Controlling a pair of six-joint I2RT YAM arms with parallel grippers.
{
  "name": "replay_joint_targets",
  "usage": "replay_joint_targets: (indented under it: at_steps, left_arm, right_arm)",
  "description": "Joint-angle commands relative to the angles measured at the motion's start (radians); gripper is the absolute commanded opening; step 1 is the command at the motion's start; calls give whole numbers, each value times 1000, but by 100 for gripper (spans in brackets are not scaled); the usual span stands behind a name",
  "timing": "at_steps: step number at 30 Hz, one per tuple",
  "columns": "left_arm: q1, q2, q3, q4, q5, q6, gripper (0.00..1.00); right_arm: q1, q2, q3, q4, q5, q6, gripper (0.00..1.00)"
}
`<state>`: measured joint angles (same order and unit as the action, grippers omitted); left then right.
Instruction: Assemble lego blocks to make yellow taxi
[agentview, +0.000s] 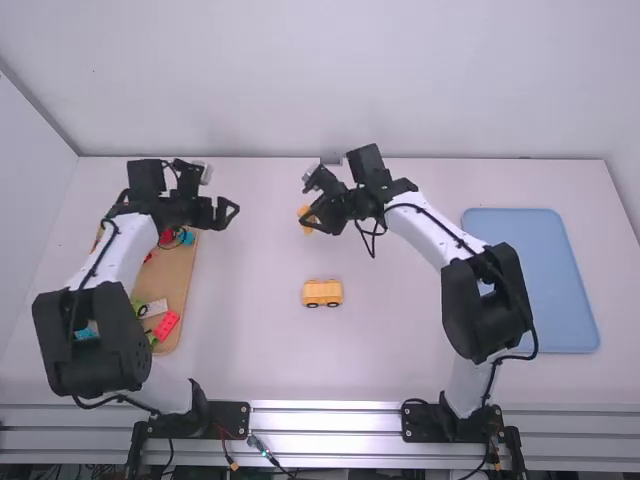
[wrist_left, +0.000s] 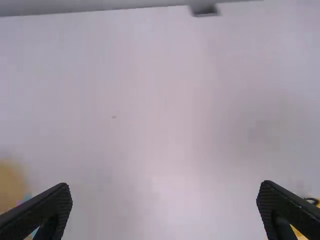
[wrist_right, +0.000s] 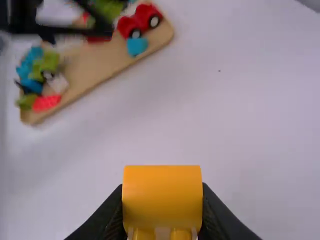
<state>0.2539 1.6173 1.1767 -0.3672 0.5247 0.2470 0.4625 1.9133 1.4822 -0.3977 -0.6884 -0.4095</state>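
While the right gripper (agentview: 309, 212) is clamped on a yellow lego block (wrist_right: 162, 192), held aloft between its two fingertips, the wheeled yellow taxi base (agentview: 322, 292) rests upright on the white table (agentview: 260, 350), nearer the arm bases than either gripper. The left gripper (agentview: 231, 211) has its fingers wide apart with nothing between them; the taxi base lies off its right side, and the wooden tray (wrist_right: 92, 65) of mixed blocks lies off its left. The step in hand is judged to be the joining of the held block to the base. Principal hazards: a block turned askew in the pinch would meet the studs off their grid and seat on one side only; pressure applied off centre could tip the base or, since it has wheels, roll it away if the left gripper does not brace it; and a slack grip could let the block pivot on contact.
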Motion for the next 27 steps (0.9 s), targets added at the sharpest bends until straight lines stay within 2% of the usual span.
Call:
replay_joint_targets:
  at_steps: [1,5,9,13,21,27]
  left_arm:
    - [51,-26,68,-57,-130,-48,99]
    - [109,-26,114,-120,-206,-79,99]
    - [161,-26,124,-146,-201,-85,99]
    - [172,-26,119,-161,-201,-85,99]
    - [171,-26,101,-158,-202,-71,99]
    - [167,-26,93,-153,-205,-71,99]
  right_arm:
    - [66,-48,68,-68,143,-177,13]
    - [146,-32,101,-126,224,-232,9]
    - [243,23,142,-182,330,-262,4]
    - [301,102,199,-270,383,-309,1]
    - [352,299,374,-507,403,-380,0]
    - [388,382,417,-553,463,-383,0]
